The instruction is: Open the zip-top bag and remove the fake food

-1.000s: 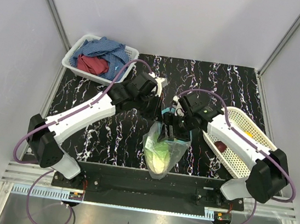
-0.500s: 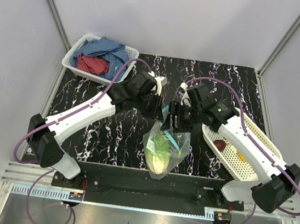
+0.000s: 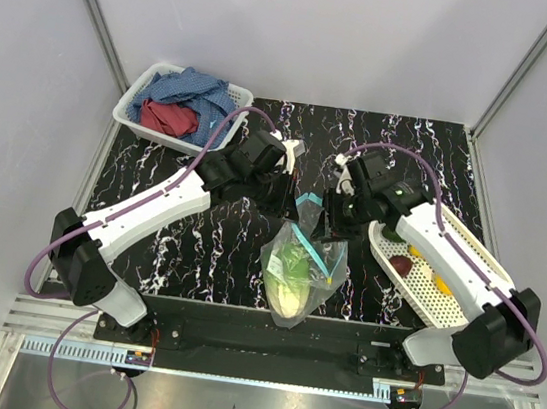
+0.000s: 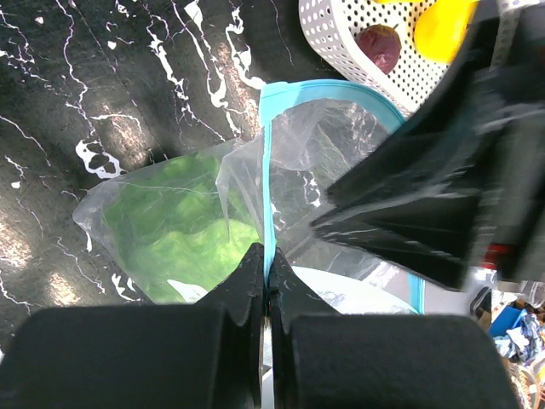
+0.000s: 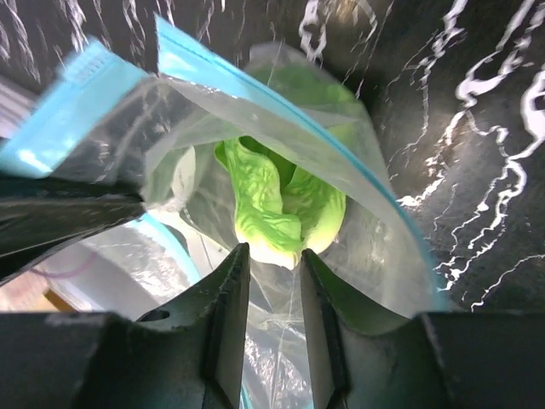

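The zip-top bag (image 3: pixel 297 268) lies at the table's near middle, mouth towards the arms' grippers. It also shows in the left wrist view (image 4: pixel 324 162) and the right wrist view (image 5: pixel 375 221). Its mouth gapes open. A light-green lettuce (image 3: pixel 290 267) lies inside, seen too in the wrist views (image 4: pixel 183 230) (image 5: pixel 272 200). My left gripper (image 3: pixel 289 202) (image 4: pixel 266 254) is shut on the teal zip strip (image 4: pixel 266 170). My right gripper (image 3: pixel 337 223) (image 5: pixel 272 251) is at the bag's mouth, jaws a little apart, pointing at the lettuce, with clear film between them.
A white perforated basket (image 3: pixel 472 266) at the right holds a dark purple-red piece (image 3: pixel 402 266) and yellow lemons (image 3: pixel 440 283). A white basket (image 3: pixel 130 110) with blue and red cloths stands at the back left. Grey walls close in both sides.
My right gripper has pulled up and a little back, still at the bag's mouth. The bag has shifted slightly. The left gripper has kept hold of the strip.
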`<act>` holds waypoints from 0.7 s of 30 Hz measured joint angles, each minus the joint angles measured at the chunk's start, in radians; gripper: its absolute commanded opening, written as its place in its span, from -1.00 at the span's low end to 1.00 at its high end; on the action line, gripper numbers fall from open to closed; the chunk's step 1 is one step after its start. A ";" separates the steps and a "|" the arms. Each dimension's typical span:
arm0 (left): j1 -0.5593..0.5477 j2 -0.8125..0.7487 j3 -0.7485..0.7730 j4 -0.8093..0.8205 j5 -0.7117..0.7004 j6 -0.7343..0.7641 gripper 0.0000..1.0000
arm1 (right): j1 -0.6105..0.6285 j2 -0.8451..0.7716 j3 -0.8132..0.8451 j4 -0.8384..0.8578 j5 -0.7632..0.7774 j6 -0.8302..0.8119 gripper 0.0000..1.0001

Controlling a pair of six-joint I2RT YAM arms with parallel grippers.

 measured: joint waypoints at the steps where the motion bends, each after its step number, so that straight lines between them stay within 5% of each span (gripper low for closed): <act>1: 0.000 0.000 0.000 0.001 0.000 -0.002 -1.00 | 0.008 0.013 -0.005 0.001 -0.007 -0.011 -0.14; 3: 0.000 0.000 0.000 0.006 0.001 -0.006 -1.00 | 0.037 0.039 -0.016 0.002 -0.034 -0.029 -0.07; 7: 0.000 0.000 0.000 0.010 0.008 -0.018 -1.00 | 0.073 0.064 -0.060 0.027 -0.102 -0.037 0.40; 14: 0.002 0.000 -0.001 -0.003 0.016 -0.032 -1.00 | 0.068 0.071 -0.152 0.126 -0.174 -0.003 0.73; 21: 0.013 0.002 -0.016 -0.054 -0.013 -0.036 -1.00 | 0.066 0.134 -0.207 0.247 -0.241 0.017 0.85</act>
